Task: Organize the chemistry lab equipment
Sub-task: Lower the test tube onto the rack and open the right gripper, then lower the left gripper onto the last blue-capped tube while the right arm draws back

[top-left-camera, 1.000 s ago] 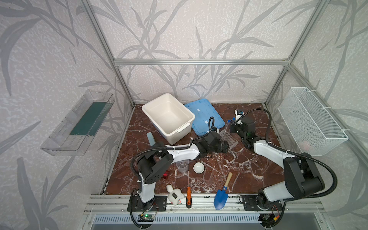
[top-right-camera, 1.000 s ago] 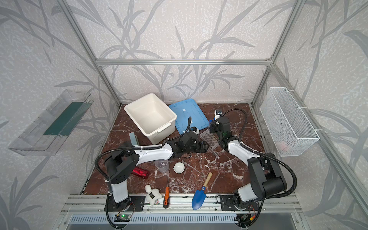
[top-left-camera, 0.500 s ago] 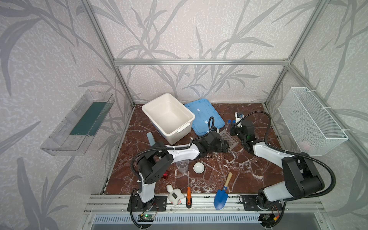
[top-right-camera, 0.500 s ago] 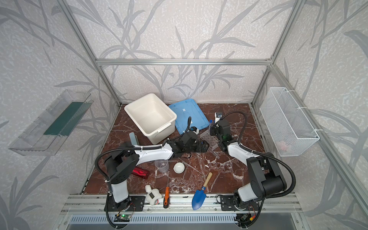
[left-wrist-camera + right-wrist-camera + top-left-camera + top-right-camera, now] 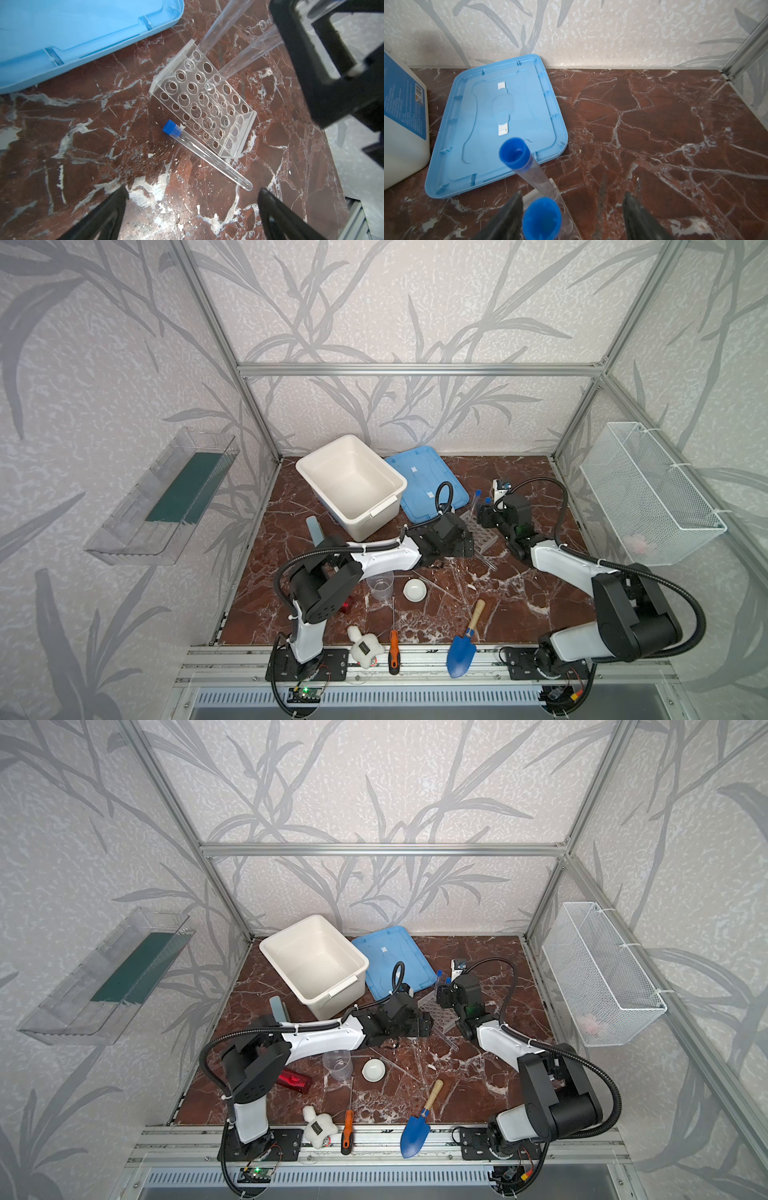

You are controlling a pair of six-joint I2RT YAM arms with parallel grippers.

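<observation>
In both top views a red-brown marble bench (image 5: 498,468) fills a leaf-papered booth (image 5: 415,323); the white tub (image 5: 353,485) stands bare beside its blue lid (image 5: 386,957), beaker (image 5: 337,1065) and white dish (image 5: 374,1070) nearer the front. Left wrist view: the left claw (image 5: 192,207) gapes wide, holding nothing, near the clear rack (image 5: 203,104) with two test tubes (image 5: 245,60) standing in it, a third tube (image 5: 207,158) lying just beside. Right wrist view: the right claw (image 5: 572,218) is spread wide, one blue cap (image 5: 542,218) loose between its jaws.
</observation>
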